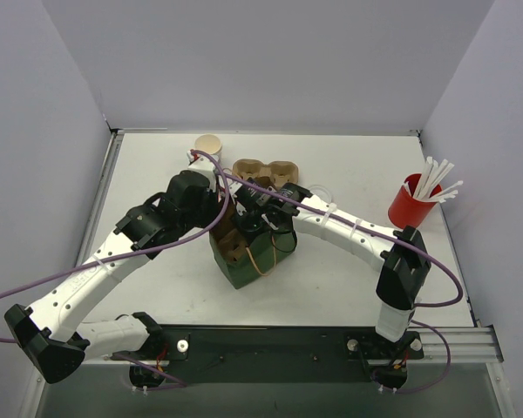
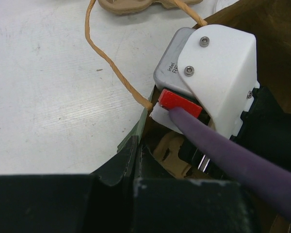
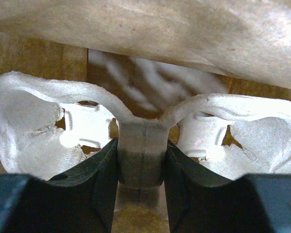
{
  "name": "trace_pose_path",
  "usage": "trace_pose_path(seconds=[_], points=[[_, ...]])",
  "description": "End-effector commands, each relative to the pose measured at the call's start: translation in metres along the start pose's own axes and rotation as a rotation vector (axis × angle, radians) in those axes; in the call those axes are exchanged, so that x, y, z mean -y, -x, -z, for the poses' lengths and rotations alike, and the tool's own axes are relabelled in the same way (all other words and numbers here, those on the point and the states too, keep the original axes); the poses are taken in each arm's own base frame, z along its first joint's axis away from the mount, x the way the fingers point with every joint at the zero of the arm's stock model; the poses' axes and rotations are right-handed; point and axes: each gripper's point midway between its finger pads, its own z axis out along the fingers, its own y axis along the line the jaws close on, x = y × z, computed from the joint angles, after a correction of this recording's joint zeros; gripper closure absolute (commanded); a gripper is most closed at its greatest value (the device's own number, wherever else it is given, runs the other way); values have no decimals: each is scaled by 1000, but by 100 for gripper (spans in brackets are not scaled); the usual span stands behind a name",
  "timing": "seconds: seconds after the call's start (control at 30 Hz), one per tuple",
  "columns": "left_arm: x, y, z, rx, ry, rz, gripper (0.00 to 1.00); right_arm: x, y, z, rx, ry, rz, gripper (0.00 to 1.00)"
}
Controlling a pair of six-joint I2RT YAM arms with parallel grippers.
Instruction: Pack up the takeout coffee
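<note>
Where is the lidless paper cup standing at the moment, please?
In the top view, the paper cup stands near the back edge of the table, left of centre, just left of the brown cup carrier.

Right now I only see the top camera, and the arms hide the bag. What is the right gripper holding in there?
Observer: The right wrist view shows the right gripper clamped on the middle bridge of a cardboard cup carrier.
Operator: Are there cups in it?
Observer: No, both sides of it that show there are empty of cups.
Operator: And what is the left gripper doing?
Observer: In the left wrist view, the left gripper is shut on the rim of the green bag.
</note>
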Motion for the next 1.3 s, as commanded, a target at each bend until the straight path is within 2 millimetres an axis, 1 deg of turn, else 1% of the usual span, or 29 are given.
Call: trace_pose_path(seconds=[0.0, 0.27, 0.37, 0.4, 0.5, 0.6, 0.8, 1.03, 1.27], points=[[30, 24, 11, 65, -144, -28, 100, 7, -5, -5, -38, -45, 27, 65], [32, 24, 11, 59, -153, -34, 100, 6, -2, -3, -31, -48, 25, 59], [32, 26, 12, 61, -155, -35, 100, 7, -1, -2, -34, -50, 27, 51], [33, 27, 13, 65, -157, -34, 100, 7, -1, -1, -33, -50, 28, 44], [33, 26, 13, 62, -157, -37, 100, 5, 0, 2, -27, -44, 27, 32], [32, 25, 13, 58, -156, -39, 100, 4, 3, 5, -15, -38, 29, 27], [32, 23, 12, 48, -153, -39, 100, 4, 8, 12, 7, -34, 26, 23], [33, 23, 11, 41, -153, -38, 100, 5, 10, 18, 18, -37, 28, 21], [32, 20, 9, 25, -145, -37, 100, 2, 20, 33, 56, -16, 19, 20]])
